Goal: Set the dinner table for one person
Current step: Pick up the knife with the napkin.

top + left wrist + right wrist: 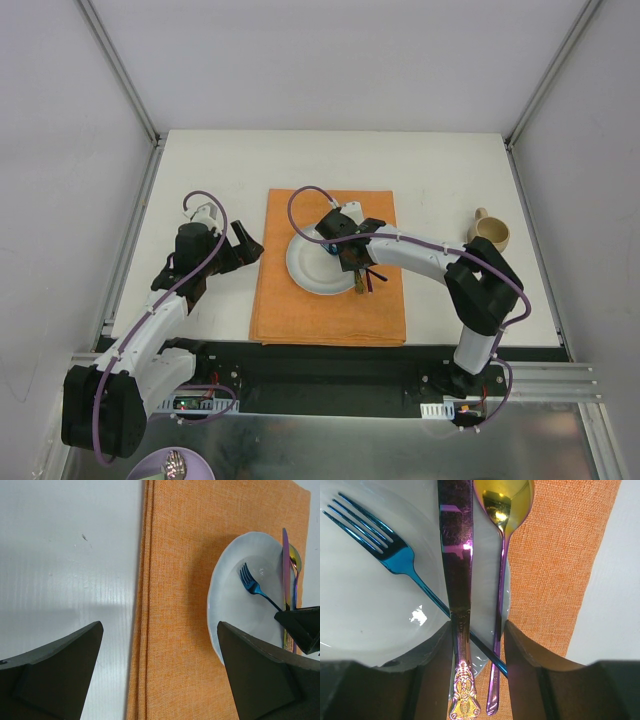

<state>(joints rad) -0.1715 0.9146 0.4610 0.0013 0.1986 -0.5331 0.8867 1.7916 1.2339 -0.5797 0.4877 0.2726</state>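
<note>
Your right claw is straddling the knife and spoon handles narrowly, over the plate; whether it is gripping, I cannot tell. Your left claw is gaping wide at the left edge of the orange placemat, which is lying mid dinner table.

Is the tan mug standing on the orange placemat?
No, the mug stands on the bare white table, to the right of the orange placemat and apart from it.
</note>
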